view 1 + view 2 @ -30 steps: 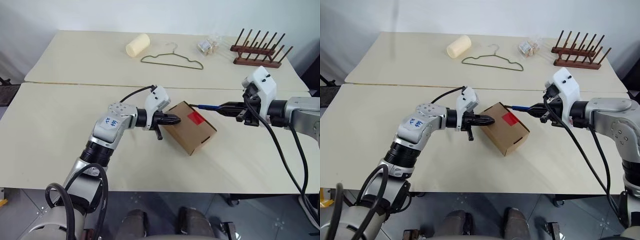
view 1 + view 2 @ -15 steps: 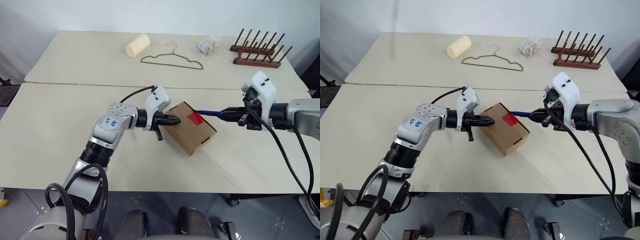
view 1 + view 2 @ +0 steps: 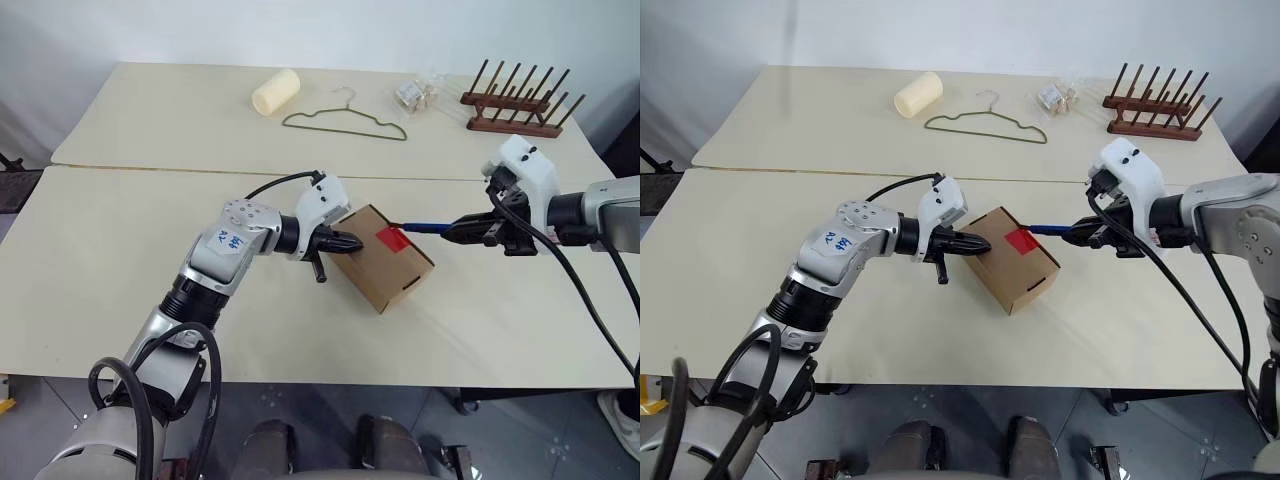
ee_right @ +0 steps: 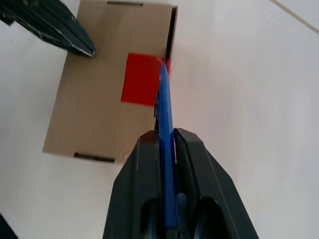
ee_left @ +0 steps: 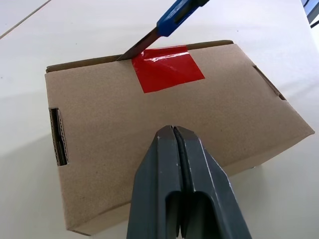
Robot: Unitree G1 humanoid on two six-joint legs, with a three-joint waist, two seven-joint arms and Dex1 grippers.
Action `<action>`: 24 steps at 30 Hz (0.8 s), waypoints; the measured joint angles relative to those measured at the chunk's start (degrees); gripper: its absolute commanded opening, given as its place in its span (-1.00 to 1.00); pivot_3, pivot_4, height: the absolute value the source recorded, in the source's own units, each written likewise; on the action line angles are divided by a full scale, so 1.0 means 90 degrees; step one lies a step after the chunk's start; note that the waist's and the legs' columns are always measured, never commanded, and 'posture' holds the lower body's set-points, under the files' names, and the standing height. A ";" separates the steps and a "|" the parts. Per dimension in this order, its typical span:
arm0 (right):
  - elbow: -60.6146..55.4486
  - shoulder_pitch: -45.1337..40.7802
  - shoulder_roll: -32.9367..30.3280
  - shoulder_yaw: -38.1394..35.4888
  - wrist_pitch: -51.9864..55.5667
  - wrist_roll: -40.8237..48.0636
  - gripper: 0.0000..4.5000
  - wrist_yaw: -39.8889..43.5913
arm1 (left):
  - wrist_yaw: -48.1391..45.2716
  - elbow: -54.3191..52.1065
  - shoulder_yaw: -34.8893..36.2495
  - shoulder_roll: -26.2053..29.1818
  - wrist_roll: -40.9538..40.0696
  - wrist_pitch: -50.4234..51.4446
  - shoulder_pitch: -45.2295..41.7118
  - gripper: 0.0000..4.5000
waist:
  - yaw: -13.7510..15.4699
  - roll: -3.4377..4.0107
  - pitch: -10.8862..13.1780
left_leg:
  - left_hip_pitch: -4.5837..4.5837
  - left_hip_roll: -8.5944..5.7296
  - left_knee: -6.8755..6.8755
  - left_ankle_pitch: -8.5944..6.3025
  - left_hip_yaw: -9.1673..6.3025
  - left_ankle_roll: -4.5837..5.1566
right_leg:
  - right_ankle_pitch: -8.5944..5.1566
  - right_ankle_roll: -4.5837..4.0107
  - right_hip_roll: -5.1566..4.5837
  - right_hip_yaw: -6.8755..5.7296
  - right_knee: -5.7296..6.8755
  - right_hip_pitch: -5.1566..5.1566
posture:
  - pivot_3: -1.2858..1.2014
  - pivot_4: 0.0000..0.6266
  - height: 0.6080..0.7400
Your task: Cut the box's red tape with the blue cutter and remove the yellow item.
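Cream table; mid-frame, the blue cutter — clamped in the right gripper — has moved in, tip now touching the red tape; cutting can start — left gripper, jaws together, presses the box.

Two cream tables are set edge to edge, a seam seen between them. A plain white wall is behind. Grey tiled floor is glimpsed below.

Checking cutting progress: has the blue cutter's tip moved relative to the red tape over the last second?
Yes. The blue cutter tip, earlier near the box's back corner, now reaches the red tape at the box's edge.
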 measured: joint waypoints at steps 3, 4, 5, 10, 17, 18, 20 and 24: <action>0.0062 0.0015 -0.0024 0.0027 0.0083 -0.0027 -0.94 0.0046 | 0.0022 -0.0013 0.0000 0.0000 0.0006 0.0000 0.0014 -1.00 | -0.0002 0.0001 -0.0001 | 0.0002 0.0000 0.0000 0.0000 0.0001 0.0000 | 0.0000 0.0000 0.0000 0.0001 0.0000 0.0002 | 0.03 -0.52 1.00; 0.0077 0.0015 -0.0024 0.0027 0.0086 -0.0031 -0.94 0.0064 | 0.0031 -0.0016 0.0000 -0.0004 0.0006 0.0000 0.0020 -1.00 | -0.0001 0.0001 -0.0001 | 0.0003 0.0000 0.0001 0.0000 0.0000 0.0000 | 0.0000 0.0000 0.0000 0.0000 0.0000 0.0004 | 0.03 -0.52 1.00; 0.0105 0.0017 -0.0029 0.0030 0.0082 -0.0039 -0.94 0.0089 | 0.0042 -0.0017 0.0000 -0.0010 0.0006 0.0000 0.0022 -1.00 | 0.0000 0.0001 -0.0001 | 0.0005 0.0000 0.0001 0.0000 0.0000 0.0000 | 0.0000 0.0000 0.0000 0.0000 0.0000 0.0007 | 0.03 -0.52 1.00; 0.0165 0.0048 -0.0139 0.0075 0.0065 -0.0049 -0.94 0.0218 | 0.0054 -0.0014 -0.0002 -0.0020 0.0006 0.0000 0.0023 -1.00 | 0.0002 0.0001 -0.0001 | 0.0007 0.0000 0.0002 0.0000 -0.0002 0.0000 | 0.0000 0.0000 -0.0001 -0.0001 -0.0001 0.0012 | 0.03 -0.52 1.00; -0.0127 0.0117 -0.0717 0.0060 0.0221 0.0095 -0.94 0.0600 | 0.0053 0.0017 -0.0003 -0.0037 0.0006 -0.0008 0.0016 -1.00 | 0.0005 0.0001 -0.0001 | 0.0010 0.0000 0.0003 0.0000 -0.0004 0.0000 | 0.0000 0.0000 -0.0002 -0.0001 -0.0002 0.0018 | 0.03 -0.52 1.00; -0.0151 0.0140 -0.0784 0.0032 0.0238 0.0110 -0.94 0.0639 | 0.0053 0.0028 -0.0003 -0.0048 0.0006 -0.0013 0.0013 -1.00 | 0.0008 0.0001 -0.0001 | 0.0012 0.0000 0.0004 0.0000 -0.0005 0.0000 | 0.0000 0.0000 -0.0002 -0.0002 -0.0004 0.0022 | 0.03 -0.52 1.00; -0.0197 0.0269 -0.0850 -0.0131 0.0264 0.0123 -0.94 0.0652 | 0.0054 0.0043 -0.0005 -0.0071 0.0006 -0.0024 0.0012 -1.00 | 0.0017 0.0000 -0.0001 | 0.0013 0.0000 0.0006 0.0000 -0.0009 0.0000 | 0.0000 0.0000 -0.0003 -0.0005 -0.0005 0.0027 | 0.03 -0.52 1.00; -0.0086 0.0364 -0.0782 -0.0463 0.0276 0.0168 -0.94 0.0629 | 0.0054 0.0063 -0.0004 -0.0078 0.0008 -0.0075 0.0015 -1.00 | 0.0017 0.0000 -0.0001 | 0.0013 -0.0002 0.0007 0.0000 -0.0009 0.0000 | 0.0000 0.0000 -0.0005 -0.0005 -0.0005 0.0029 | 0.03 -0.52 1.00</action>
